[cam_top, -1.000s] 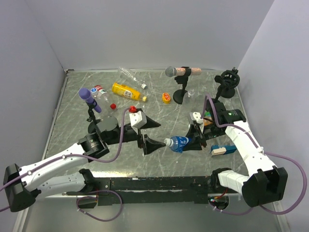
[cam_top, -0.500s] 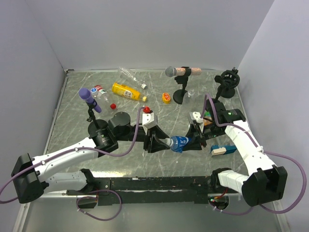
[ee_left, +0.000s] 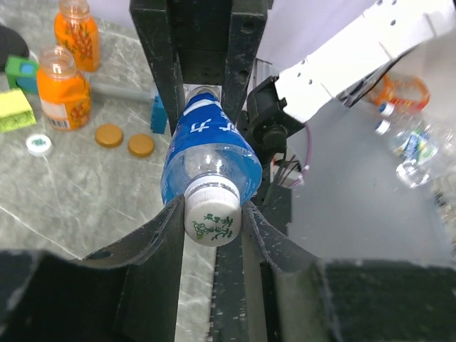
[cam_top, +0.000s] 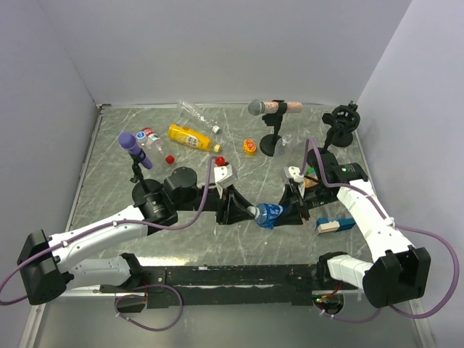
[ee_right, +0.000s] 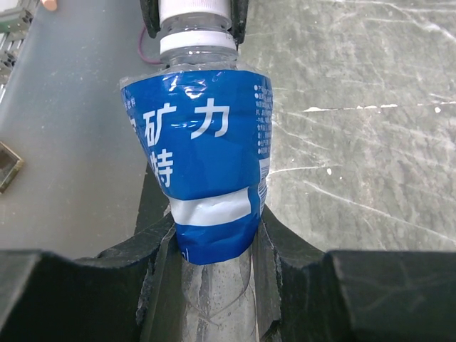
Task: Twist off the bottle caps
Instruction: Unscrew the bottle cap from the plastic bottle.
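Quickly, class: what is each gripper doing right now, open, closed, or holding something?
Left gripper: closed on the white cap of the blue-labelled bottle.
Right gripper: closed on the same bottle's body.

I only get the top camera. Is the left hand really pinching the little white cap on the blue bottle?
Observer: Yes. The left wrist view shows the left hand with a finger pressed against each side of the white cap.
Operator: What's holding the bottle?
Observer: The right hand. Its wrist view shows its fingers squeezing the blue bottle at the label's lower end.
Operator: Any caps already off?
Observer: Two brown caps lie on the table beside two capless orange bottles, seen in the left wrist view.
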`<state>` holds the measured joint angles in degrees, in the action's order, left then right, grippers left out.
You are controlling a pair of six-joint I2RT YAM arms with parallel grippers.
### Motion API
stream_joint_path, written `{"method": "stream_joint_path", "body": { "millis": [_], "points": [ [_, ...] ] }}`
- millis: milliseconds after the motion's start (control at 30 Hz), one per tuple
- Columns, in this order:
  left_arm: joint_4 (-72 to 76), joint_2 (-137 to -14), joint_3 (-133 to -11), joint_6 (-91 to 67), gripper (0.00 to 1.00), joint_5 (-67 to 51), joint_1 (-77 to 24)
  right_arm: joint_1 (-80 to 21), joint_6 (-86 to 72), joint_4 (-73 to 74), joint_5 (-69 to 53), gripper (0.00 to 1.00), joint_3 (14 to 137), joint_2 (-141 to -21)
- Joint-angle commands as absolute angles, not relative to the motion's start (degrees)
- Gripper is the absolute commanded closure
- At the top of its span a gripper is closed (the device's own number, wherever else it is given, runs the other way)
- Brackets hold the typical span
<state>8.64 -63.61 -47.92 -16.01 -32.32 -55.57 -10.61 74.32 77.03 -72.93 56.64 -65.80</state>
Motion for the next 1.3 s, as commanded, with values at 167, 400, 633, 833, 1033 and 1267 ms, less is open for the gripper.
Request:
{"method": "stream_joint_path", "body": {
  "millis": [167,400,633,833,1033,1267],
  "points": [
    [12.57,-61.44,-45.09,-45.05,0.99,-21.66,-55.63,-9.32,62.85,63.56,-71.72,0.84,53.97,-62.06],
    [4.14,-60.29,-45.17,-69.93,0.99,-10.19,-55.46,-8.70,60.73,61.61,-70.93,0.85,53.44,-61.61],
    [-2.00,-64.95,-52.37,-70.41,0.99,-12.23,-55.46,-8.61,60.47,61.26,-70.58,0.85,53.26,-61.61],
    [-1.68,-61.97,-50.37,-64.52,0.31,-10.63,-54.06,-8.26,60.47,61.35,-70.66,0.85,53.35,-61.87],
    [-1.68,-55.47,-46.42,-47.53,0.03,-12.64,-51.60,-8.26,60.82,61.87,-70.93,0.85,53.53,-62.31],
    [-9.21,-51.85,-46.49,-0.76,0.03,-29.53,-50.89,-8.26,66.52,66.08,-72.77,0.84,53.96,-63.10]
  ]
}}
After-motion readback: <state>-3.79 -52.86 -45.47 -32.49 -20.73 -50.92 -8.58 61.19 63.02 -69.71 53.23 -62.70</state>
